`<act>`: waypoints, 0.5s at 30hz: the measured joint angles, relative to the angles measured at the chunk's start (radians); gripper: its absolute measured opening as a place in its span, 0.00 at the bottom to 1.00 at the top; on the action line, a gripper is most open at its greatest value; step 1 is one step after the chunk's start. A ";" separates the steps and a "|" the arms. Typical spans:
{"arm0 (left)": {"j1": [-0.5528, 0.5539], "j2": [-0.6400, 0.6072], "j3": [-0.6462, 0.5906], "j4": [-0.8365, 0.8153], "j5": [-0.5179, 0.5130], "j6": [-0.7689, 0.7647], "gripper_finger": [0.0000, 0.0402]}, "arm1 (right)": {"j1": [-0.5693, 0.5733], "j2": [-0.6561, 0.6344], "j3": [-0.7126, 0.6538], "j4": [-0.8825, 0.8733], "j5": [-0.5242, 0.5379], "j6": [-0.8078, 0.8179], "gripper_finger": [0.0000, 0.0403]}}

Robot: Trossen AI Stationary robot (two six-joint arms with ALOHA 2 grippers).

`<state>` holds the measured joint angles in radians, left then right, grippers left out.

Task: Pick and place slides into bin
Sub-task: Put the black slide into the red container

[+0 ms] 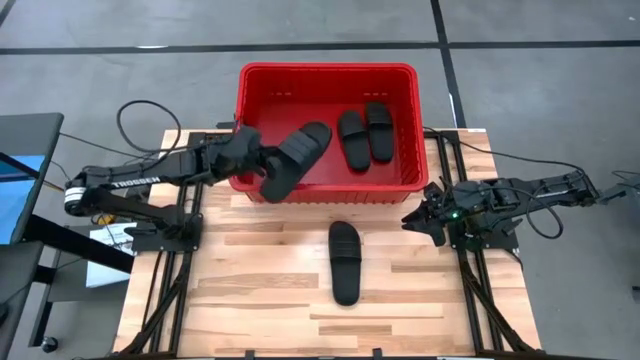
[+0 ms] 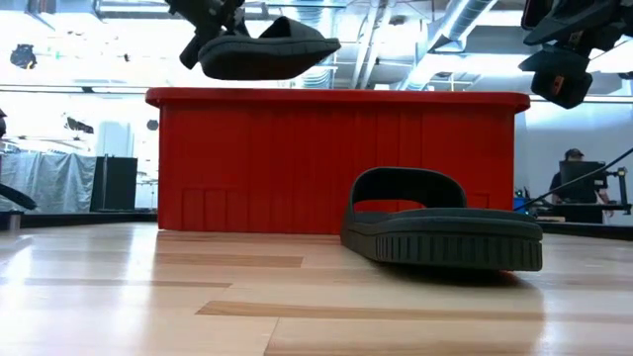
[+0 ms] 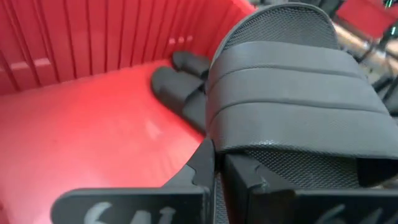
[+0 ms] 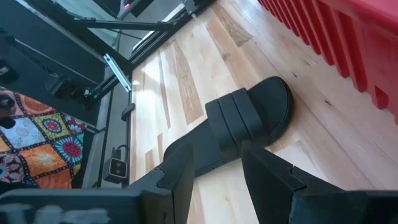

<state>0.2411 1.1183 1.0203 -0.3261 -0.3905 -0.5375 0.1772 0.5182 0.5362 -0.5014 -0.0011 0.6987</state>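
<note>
My left gripper is shut on a black slide, held above the near left rim of the red bin; in the low view this slide hangs above the bin's rim. Two more slides lie side by side on the bin's floor, soles down. Another slide lies sole down on the table in front of the bin. My right gripper is open and empty, above the table by the bin's near right corner. My left gripper pinches the slide between its two fingers at the sole's long side edge, right by the strap's base. The fingers come about level from the table's left, across the slide. The slide is lifted clear, roughly level, strap up, partly over the bin.
The bin takes up the table's far middle. Bare wood lies left and right of the slide on the table. Black frame rails run along both table sides. Cables lie beyond the right edge.
</note>
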 joint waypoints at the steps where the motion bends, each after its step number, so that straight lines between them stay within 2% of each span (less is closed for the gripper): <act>1: 0.019 0.000 0.000 0.018 0.012 0.001 0.00 | 0.000 0.000 0.000 0.000 0.000 0.000 0.31; 8: 0.157 0.000 0.000 0.112 0.071 0.001 0.00 | 0.000 0.000 0.000 0.000 0.000 0.000 0.31; 15: 0.293 0.000 0.000 0.112 0.072 0.000 0.00 | 0.000 0.000 0.000 0.000 0.001 0.000 0.31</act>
<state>0.5344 1.1183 1.0203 -0.2138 -0.3189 -0.5373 0.1772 0.5179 0.5362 -0.5014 -0.0006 0.6991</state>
